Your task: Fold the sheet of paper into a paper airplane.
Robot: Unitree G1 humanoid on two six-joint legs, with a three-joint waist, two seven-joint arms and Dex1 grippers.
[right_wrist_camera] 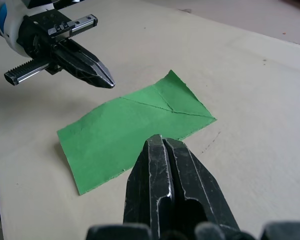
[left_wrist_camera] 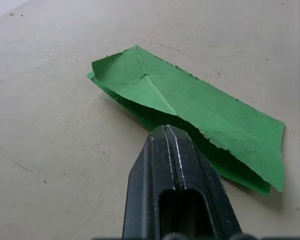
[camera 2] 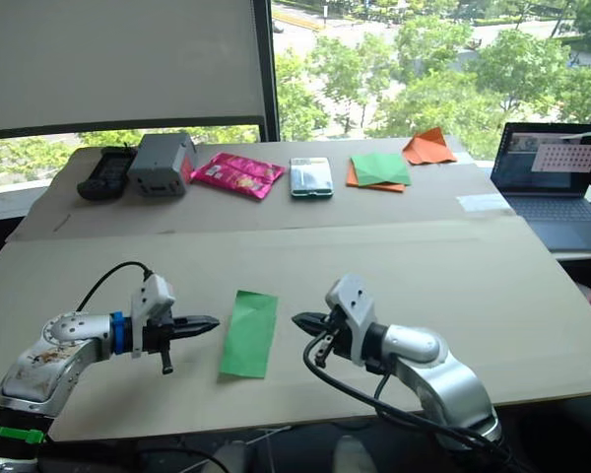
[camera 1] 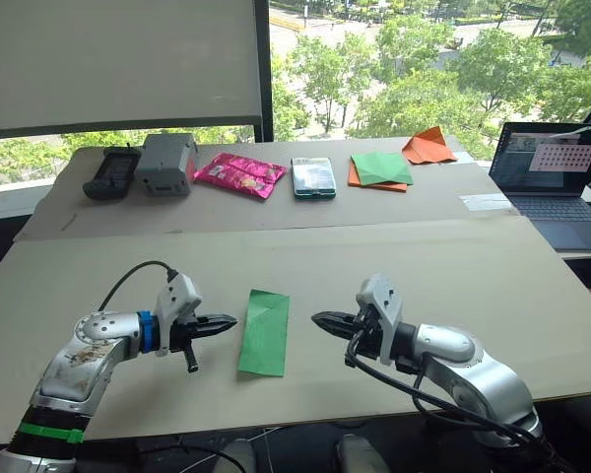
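Pressed together, both grippers' black fingers hold nothing: from the head views, the left gripper [camera 1: 227,321] and right gripper [camera 1: 320,319] flank the sheet of paper [camera 1: 264,332], a narrow green folded strip on the beige cardboard tabletop [camera 1: 453,286]. Left wrist view shows ragged torn edges and diagonal creases; right wrist view, its flat matte face.

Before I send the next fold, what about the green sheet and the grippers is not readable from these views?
- Sheet of paper: its underside, hidden in every view.
- Left wrist view: part of the near edge, covered by the left gripper.
- Right wrist view: near edge behind the right gripper.
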